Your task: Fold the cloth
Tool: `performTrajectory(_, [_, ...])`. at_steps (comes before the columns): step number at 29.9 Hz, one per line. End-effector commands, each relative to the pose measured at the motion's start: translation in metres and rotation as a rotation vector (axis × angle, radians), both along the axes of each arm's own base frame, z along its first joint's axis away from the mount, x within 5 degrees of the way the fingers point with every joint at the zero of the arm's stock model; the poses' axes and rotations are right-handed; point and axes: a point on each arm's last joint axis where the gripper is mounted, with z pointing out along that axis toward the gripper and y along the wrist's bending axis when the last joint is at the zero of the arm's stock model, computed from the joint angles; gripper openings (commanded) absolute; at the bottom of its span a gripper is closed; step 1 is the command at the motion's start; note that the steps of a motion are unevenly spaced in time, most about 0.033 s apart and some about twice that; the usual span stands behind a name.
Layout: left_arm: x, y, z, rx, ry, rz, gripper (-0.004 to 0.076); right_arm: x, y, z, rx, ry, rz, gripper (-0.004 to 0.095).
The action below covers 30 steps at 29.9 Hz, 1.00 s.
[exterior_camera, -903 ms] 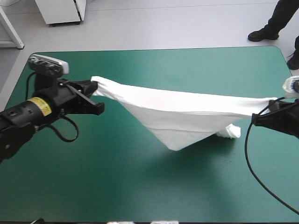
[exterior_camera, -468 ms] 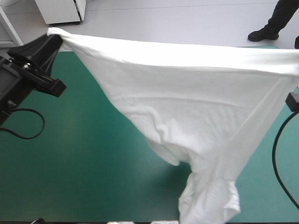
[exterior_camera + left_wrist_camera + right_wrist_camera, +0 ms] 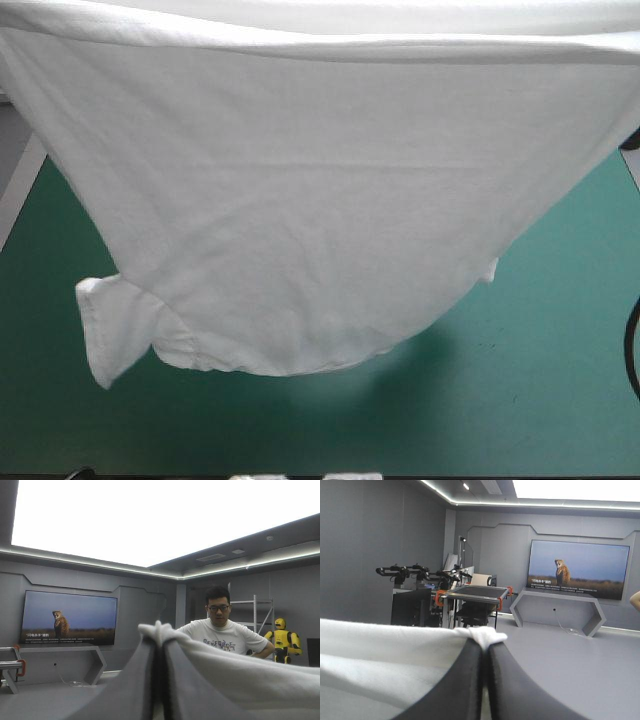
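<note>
The white T-shirt (image 3: 320,190) hangs lifted high above the teal-green table (image 3: 540,390), stretched wide across the high view and hiding both arms. A sleeve (image 3: 110,325) dangles at its lower left, and the rounded lower hem hangs over the table's middle. In the left wrist view my left gripper (image 3: 158,645) is shut on the T-shirt (image 3: 250,675), a pinch of white cloth bunched at the tips and the sheet running off to one side. My right gripper (image 3: 484,642) is likewise shut on the T-shirt (image 3: 380,655), cloth poking out at its tips. Both wrist views look level into the room.
The shirt's shadow falls on the teal-green cover under the hem. Bare cover shows along the table's front and right side. The table's left edge (image 3: 22,195) is visible beside the cloth.
Both grippers have risen out of the high view, carrying the T-shirt up. The cloth went from a low taut strip to a broad hanging sheet; its trailing part has left the table.
</note>
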Motion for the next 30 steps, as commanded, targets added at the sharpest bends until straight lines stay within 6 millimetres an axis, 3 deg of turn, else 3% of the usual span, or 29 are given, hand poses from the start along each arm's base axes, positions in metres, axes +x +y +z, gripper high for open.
performTrajectory(1, [-0.005,0.002,0.010,-0.035,-0.077,-0.004,-0.0010,0.000,-0.001,0.011,0.015,-0.095,-0.012,-0.0016])
performTrajectory(6, [0.013,-0.009,0.006,0.001,-0.049,0.008,-0.0010,0.026,0.000,0.006,0.016,-0.016,-0.006,-0.0017])
performTrajectory(10, [0.041,-0.025,0.001,0.041,-0.018,0.025,-0.0010,0.067,0.002,0.001,0.036,0.059,0.000,-0.0017])
performTrajectory(15, [0.100,-0.050,-0.008,0.074,-0.043,0.108,-0.0010,0.132,0.002,-0.005,0.064,0.072,-0.014,-0.0017])
performTrajectory(19, [0.161,-0.038,-0.014,-0.022,0.058,0.194,-0.0010,0.184,0.001,-0.009,0.104,-0.006,-0.037,-0.0017])
performTrajectory(22, [0.194,-0.034,-0.010,-0.029,0.027,0.247,-0.0010,0.212,-0.001,-0.011,0.112,-0.102,-0.071,-0.0017])
performTrajectory(25, [0.218,-0.040,-0.001,-0.015,-0.031,0.269,-0.0010,0.229,-0.001,-0.010,0.131,-0.205,-0.089,-0.0017])
performTrajectory(30, [0.234,-0.046,0.017,-0.030,-0.162,0.284,-0.0010,0.241,0.001,-0.001,0.124,-0.264,-0.092,-0.0017])
